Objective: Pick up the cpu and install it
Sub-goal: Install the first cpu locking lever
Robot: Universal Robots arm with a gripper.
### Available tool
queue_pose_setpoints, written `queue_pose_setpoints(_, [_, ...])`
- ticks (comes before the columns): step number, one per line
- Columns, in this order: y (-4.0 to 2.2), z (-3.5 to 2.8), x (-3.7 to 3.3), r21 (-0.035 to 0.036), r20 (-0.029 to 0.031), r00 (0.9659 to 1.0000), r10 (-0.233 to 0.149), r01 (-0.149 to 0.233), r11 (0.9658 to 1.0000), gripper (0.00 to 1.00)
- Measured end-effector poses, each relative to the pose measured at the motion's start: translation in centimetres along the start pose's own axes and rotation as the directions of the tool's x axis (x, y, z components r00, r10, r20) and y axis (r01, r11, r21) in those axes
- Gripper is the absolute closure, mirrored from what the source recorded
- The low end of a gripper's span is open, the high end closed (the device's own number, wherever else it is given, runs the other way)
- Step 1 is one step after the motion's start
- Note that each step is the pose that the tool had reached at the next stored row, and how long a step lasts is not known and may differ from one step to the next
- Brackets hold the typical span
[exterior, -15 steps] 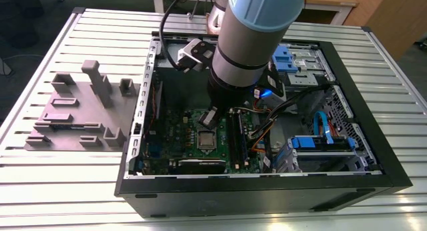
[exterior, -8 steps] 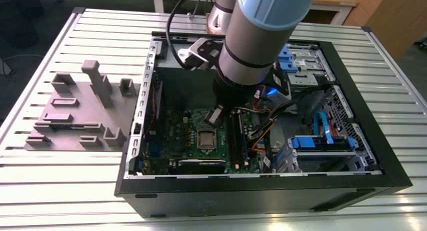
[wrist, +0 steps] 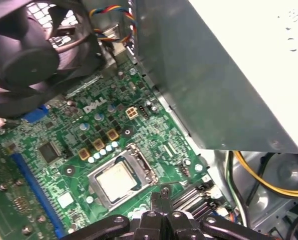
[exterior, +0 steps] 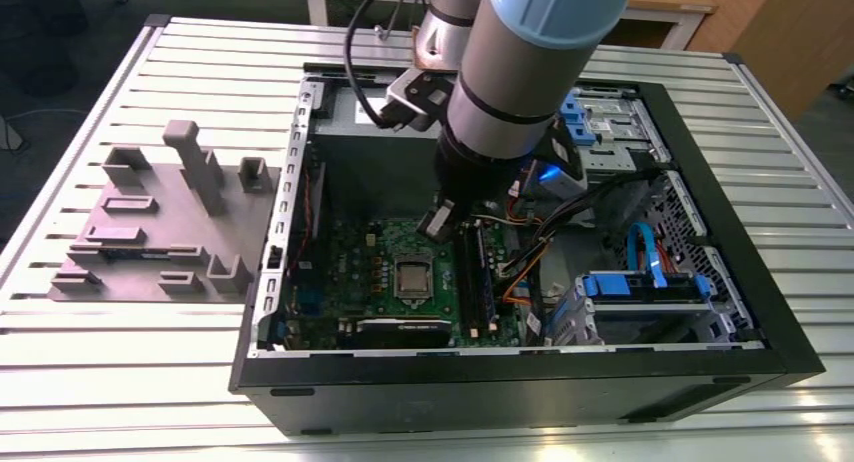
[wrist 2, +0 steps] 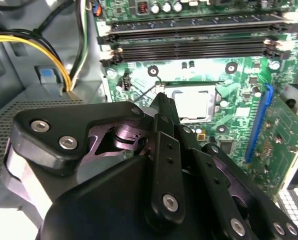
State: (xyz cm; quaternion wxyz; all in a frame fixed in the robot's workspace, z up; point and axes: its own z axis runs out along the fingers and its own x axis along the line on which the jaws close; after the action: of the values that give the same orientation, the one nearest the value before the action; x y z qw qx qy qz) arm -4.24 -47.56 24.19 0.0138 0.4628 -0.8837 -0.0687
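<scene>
Pincer [exterior: 438,222]: carried on the arm [exterior: 514,82], reaching down into the open case [exterior: 527,367] and hanging just over the motherboard [exterior: 358,272]. In both wrist views its two black fingers [wrist: 161,199] stand pressed together at the tips with nothing between them, so it is closed and empty.

Cpu [wrist: 114,181]: seated flat in the socket [wrist: 138,162] on the motherboard, its dull silver top facing up, the metal frame around it. It lies just ahead of and below the fingertips, apart from them; in the second wrist view the cpu [wrist 2: 193,103] shows just past the tip of the fingers [wrist 2: 165,107]. In the exterior view the cpu [exterior: 412,276] sits just below the pincer.

Memory slots [wrist 2: 189,35]: long black strips, running across the board beside the cpu.

Blue slot [wrist 2: 259,125]: on the board to one side of the socket, beyond the cpu from the pincer.

Fan [wrist: 26,55]: black, at the far edge of the board, well apart from the pincer.

Power supply [wrist: 229,75]: large grey box, beside the board and above the pincer's level.

Yellow cables [wrist 2: 36,47]: run along the case wall beside the pincer body.

Fixture [exterior: 154,222]: grey moulded block on the slatted desk [exterior: 120,382], outside the case, well apart from the pincer.
</scene>
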Motion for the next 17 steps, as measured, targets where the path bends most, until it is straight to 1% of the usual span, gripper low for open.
queue_pose_setpoints(10, [-0.12, 0.04, -1.33, -0.0001, -0.0001, 1.0000, -0.001, 0.001, 1.0000, 0.90])
queue_pose_setpoints(12, [-0.15, 0.04, -1.50, -0.0001, -0.0001, 1.0000, -0.001, 0.001, 1.0000, 0.90])
queue_pose_setpoints(17, [-0.17, 0.04, -1.53, -0.0001, 0.0000, 1.0000, -0.001, 0.001, 1.0000, 0.90])
